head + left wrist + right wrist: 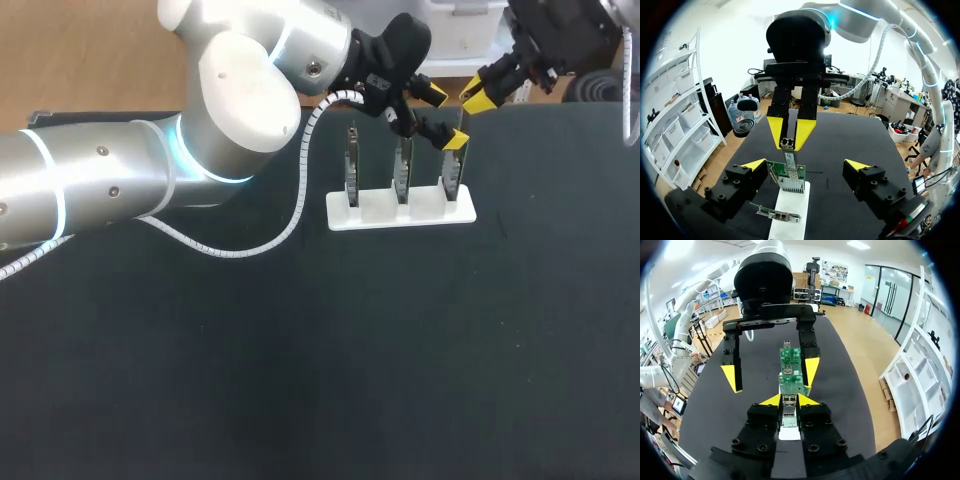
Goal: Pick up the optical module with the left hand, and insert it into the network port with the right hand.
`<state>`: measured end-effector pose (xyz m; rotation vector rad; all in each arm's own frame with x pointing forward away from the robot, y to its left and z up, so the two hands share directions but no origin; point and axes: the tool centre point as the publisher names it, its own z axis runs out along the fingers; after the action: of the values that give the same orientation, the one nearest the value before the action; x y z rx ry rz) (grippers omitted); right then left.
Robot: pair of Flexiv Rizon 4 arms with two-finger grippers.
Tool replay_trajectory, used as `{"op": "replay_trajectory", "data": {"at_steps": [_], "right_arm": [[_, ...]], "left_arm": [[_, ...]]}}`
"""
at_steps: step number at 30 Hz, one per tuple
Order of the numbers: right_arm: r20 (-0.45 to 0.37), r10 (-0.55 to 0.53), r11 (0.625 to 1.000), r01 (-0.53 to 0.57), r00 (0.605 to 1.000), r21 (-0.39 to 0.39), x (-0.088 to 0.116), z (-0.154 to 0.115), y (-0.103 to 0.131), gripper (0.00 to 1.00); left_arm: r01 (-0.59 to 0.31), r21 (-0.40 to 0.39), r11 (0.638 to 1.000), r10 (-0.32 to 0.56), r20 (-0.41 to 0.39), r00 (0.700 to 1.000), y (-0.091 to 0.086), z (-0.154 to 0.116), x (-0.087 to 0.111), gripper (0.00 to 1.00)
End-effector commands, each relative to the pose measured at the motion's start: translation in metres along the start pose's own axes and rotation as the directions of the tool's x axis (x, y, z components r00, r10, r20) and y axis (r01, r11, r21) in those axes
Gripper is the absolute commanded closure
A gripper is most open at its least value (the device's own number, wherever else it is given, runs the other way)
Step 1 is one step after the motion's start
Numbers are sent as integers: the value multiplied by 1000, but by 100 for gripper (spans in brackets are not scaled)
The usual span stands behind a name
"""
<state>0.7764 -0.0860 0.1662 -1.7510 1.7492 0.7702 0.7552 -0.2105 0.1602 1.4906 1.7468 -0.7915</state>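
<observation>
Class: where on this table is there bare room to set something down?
Free: the near half of the table, before the stand, and the strip right of it. Crowded: above the boards, where the open left tool is beside the right tool gripping the module; the left arm covers the far left.

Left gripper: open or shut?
Open: the left gripper has its yellow tips wide apart, gripping nothing; the right gripper holds the optical module.
</observation>
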Motion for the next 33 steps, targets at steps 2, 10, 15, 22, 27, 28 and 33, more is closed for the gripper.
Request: {"op": "replay_trajectory", "data": {"at_steps": [2,10,15,22,27,28,33], "right_arm": [[2,4,1000,-4,1000,-2,1,1,0,100],[1,10,1000,-10,1000,-8,3,3,0,100],[0,14,1000,-14,1000,-11,5,4,0,100],[-2,16,1000,-16,1000,-16,5,6,1,100],[-4,19,1000,-19,1000,-17,6,6,1,100],[-4,18,1000,-18,1000,-21,6,6,1,100],[-4,20,1000,-20,1000,-24,5,6,2,0]], "left_arm": [[-1,2,1000,1,-1,1000,1,0,0,0],[-1,2,1000,1,-1,1000,1,0,0,0],[-1,2,1000,1,-1,1000,1,0,0,0],[-1,2,1000,1,-1,1000,1,0,0,0],[-1,2,1000,1,-1,1000,1,0,0,0],[-1,2,1000,1,-1,1000,1,0,0,0],[-1,2,1000,1,-1,1000,1,0,0,0]]}}
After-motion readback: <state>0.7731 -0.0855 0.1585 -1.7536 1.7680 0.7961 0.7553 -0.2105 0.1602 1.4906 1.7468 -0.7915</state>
